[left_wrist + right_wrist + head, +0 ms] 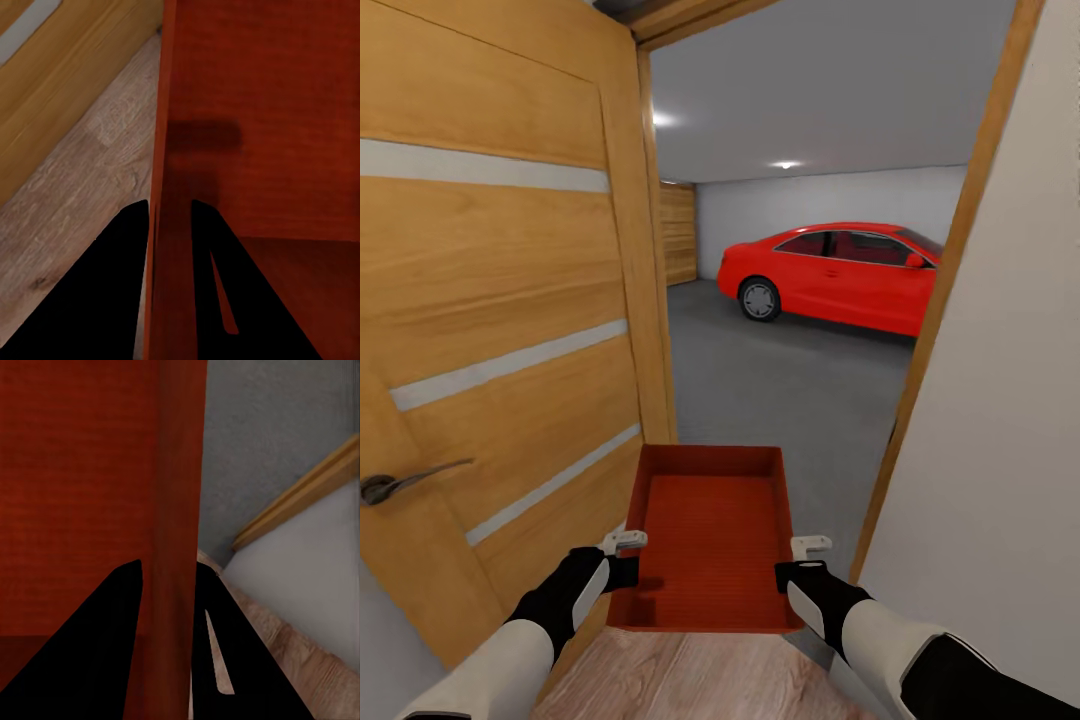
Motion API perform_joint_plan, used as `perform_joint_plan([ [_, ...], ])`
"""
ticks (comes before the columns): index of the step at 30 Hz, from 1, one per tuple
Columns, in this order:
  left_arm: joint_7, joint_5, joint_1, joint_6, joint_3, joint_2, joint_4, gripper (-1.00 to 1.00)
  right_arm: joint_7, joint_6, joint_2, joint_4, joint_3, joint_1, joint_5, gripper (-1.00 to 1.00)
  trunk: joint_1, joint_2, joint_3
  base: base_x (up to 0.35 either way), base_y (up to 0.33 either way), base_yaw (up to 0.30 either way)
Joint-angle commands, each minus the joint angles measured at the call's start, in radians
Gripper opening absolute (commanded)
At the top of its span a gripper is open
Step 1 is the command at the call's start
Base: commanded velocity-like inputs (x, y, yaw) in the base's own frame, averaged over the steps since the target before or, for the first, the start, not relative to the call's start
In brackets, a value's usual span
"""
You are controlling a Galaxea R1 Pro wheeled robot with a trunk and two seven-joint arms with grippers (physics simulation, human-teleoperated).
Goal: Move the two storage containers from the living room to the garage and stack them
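Note:
One orange-red storage container (710,535) is held level between my two arms in the doorway, empty, its open top facing up. My left gripper (622,560) is shut on its left wall, and my right gripper (798,562) is shut on its right wall. The left wrist view shows the container wall (169,150) pinched between two dark fingers (112,285). The right wrist view shows the other wall (178,510) clamped the same way. Ahead lies the garage with its dark grey floor (780,390).
An open wooden panel door (500,330) with a lever handle (405,482) stands close on my left. A door frame post (940,300) and white wall (1000,450) bound the right. A red car (840,272) is parked at the garage's far right. Wood-plank floor (690,675) lies under me.

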Motion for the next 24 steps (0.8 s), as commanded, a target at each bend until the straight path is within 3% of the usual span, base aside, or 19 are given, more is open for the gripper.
perform_joint_plan([
  [1, 0.013, -0.038, -0.001, 0.007, 0.003, 0.000, -0.004, -1.00, -0.008, 0.006, 0.000, 0.002, 0.019, -0.001, -0.002, -1.00, 0.001, -0.002, -0.002, 0.151, 0.162, -0.242],
  [24, 0.013, -0.038, -0.001, 0.007, 0.003, 0.000, -0.004, -1.00, -0.008, 0.006, 0.000, 0.002, 0.019, -0.001, -0.002, -1.00, 0.001, -0.002, -0.002, 0.151, 0.160, -0.242],
])
